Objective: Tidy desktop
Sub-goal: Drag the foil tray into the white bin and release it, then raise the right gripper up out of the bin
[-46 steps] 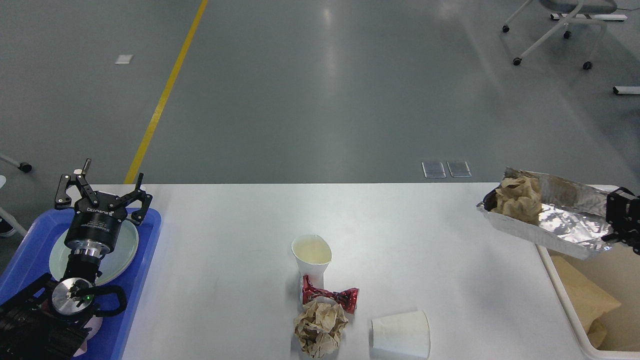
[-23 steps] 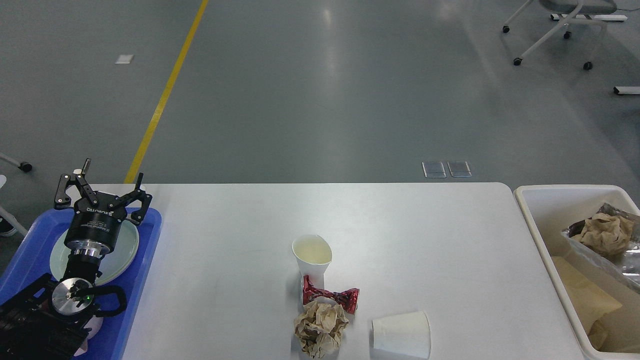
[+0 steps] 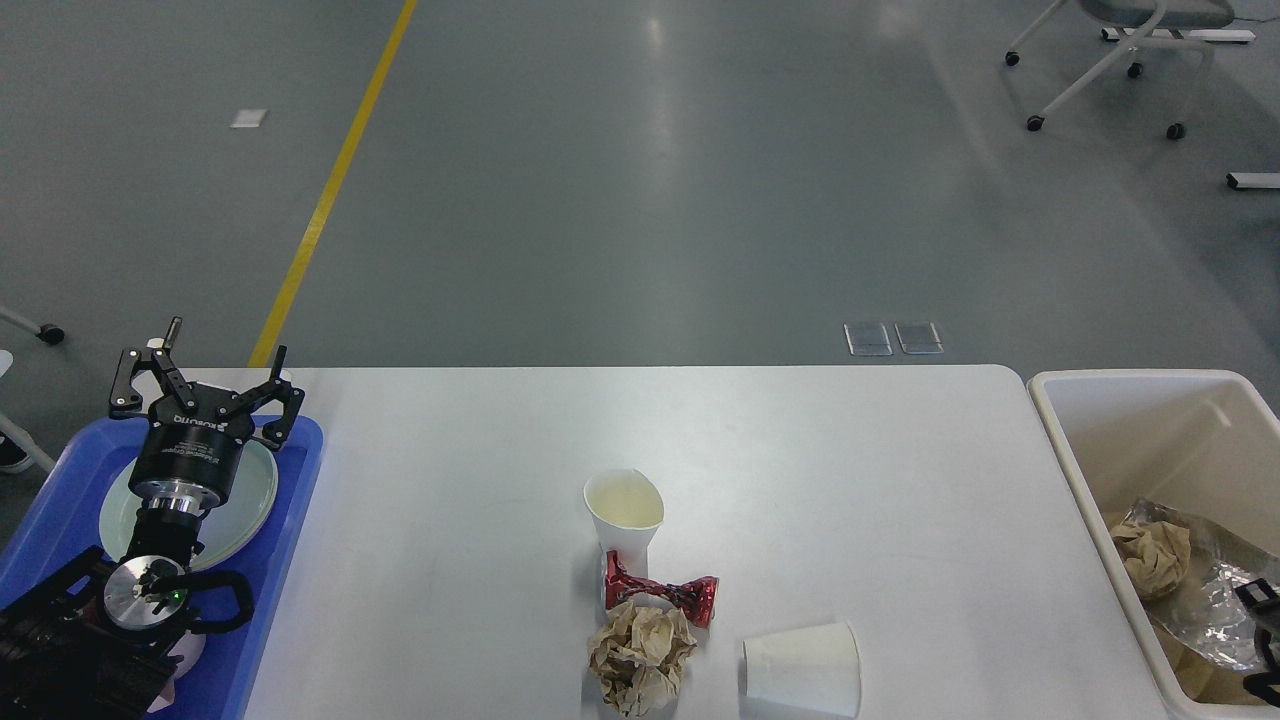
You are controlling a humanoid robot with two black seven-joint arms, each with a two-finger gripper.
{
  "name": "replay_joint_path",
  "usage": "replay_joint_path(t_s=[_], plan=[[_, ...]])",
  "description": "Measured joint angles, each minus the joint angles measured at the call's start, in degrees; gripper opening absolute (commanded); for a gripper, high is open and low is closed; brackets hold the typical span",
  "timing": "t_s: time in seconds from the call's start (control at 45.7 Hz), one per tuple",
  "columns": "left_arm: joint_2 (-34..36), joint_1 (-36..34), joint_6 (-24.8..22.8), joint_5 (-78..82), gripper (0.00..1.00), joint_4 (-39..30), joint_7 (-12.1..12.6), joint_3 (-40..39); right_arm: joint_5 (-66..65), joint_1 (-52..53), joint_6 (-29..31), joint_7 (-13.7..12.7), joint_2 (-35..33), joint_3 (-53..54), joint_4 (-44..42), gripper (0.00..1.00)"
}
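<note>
The right gripper (image 3: 1262, 640) is showing only as a dark sliver at the picture's right edge, low inside the bin (image 3: 1075, 440), and I cannot tell whether its fingers are pinching the foil tray (image 3: 1205, 600) or letting go of it. A second ago that tray was hanging tilted above the surface's right corner; now it is lying deep in the bin with its brown paper wad (image 3: 1152, 555) riding inside. So one piece of rubbish is now off the surface, and the right arm is probably finishing its drop.

The left gripper (image 3: 205, 385) is hovering unmoved over the pale plate (image 3: 255, 500) in the blue tray (image 3: 300, 470), its fingers spread wide and holding nothing.

The surface (image 3: 850, 470) is stretching white, matte and smooth between tray and bin, and four things are waiting near its front edge. An upright paper cup (image 3: 624, 512), its rim squashed oval, is holding what looks like pale liquid, so it is likely to spill if tipped. Just in front of it a red wrapper (image 3: 662, 593) is lying twisted and glossy, touching a crumpled brown paper ball (image 3: 640, 658), light and springy by the look of it. Beside that a second white cup (image 3: 802, 668) is lying on its side, apt to roll.
</note>
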Motion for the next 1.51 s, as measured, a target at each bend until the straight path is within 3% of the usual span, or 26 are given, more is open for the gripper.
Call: replay_joint_path(t_s=[0.241, 0.263, 0.306, 0.328, 0.35, 0.569, 0.853, 1.313, 1.51], plan=[[0.0, 0.0, 0.0, 0.0, 0.98, 0.0, 0.0, 0.0, -2.1, -1.0, -3.4, 0.0, 2.8, -0.4, -0.6, 0.0], [0.0, 0.0, 0.0, 0.0, 0.98, 0.0, 0.0, 0.0, -2.3, -1.0, -3.4, 0.0, 2.9, -0.4, -0.6, 0.19], [0.0, 0.0, 0.0, 0.0, 0.98, 0.0, 0.0, 0.0, -2.5, -1.0, -3.6, 0.0, 2.9, -0.3, -0.6, 0.68], [0.0, 0.0, 0.0, 0.0, 0.98, 0.0, 0.0, 0.0, -2.5, -1.0, -3.7, 0.0, 2.9, -0.2, -0.6, 0.87], [0.0, 0.0, 0.0, 0.0, 0.98, 0.0, 0.0, 0.0, -2.6, -1.0, -4.0, 0.0, 2.9, -0.2, -0.6, 1.0], [0.0, 0.0, 0.0, 0.0, 0.98, 0.0, 0.0, 0.0, -2.6, -0.5, -10.9, 0.1, 3.5, 0.3, -1.5, 1.0], [0.0, 0.0, 0.0, 0.0, 0.98, 0.0, 0.0, 0.0, -7.0, 2.2, -9.8, 0.0, 3.3, -0.2, 0.7, 1.0], [0.0, 0.0, 0.0, 0.0, 0.98, 0.0, 0.0, 0.0, -39.6, 32.5, 6.6, -0.3, -6.9, -4.1, 24.0, 1.0], [0.0, 0.0, 0.0, 0.0, 0.98, 0.0, 0.0, 0.0, -42.6, 55.4, 24.9, -0.4, -3.8, -14.2, 37.5, 1.0]])
